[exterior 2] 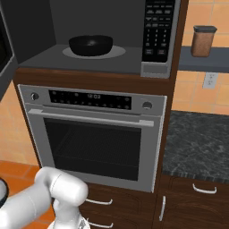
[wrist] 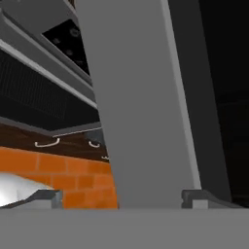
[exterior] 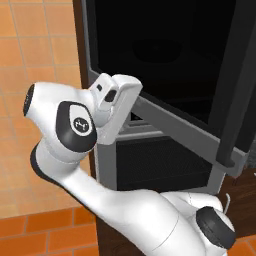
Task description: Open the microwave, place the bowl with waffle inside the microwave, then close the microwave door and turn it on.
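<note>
The microwave [exterior 2: 98, 60] stands open, and a small dark bowl [exterior 2: 91, 44] sits on the pale turntable inside it. I cannot make out a waffle in the bowl. The microwave door [exterior: 165, 55] is swung out toward me, its black glass edged in grey and its dark bar handle [exterior: 234, 95] at the right. My hand [exterior: 116, 100] is up against the door's lower left edge. In the hand view my gripper [wrist: 121, 197] is open, and the door's grey frame [wrist: 141, 97] rises between the two fingertips [wrist: 46, 197].
A keypad panel [exterior 2: 156, 31] runs down the microwave's right side. Below it is a silver oven [exterior 2: 94, 138], then dark wood drawers [exterior 2: 203, 188]. A dark stone counter [exterior 2: 197, 143] lies to the right, with a brown jar [exterior 2: 203, 41] on a shelf above.
</note>
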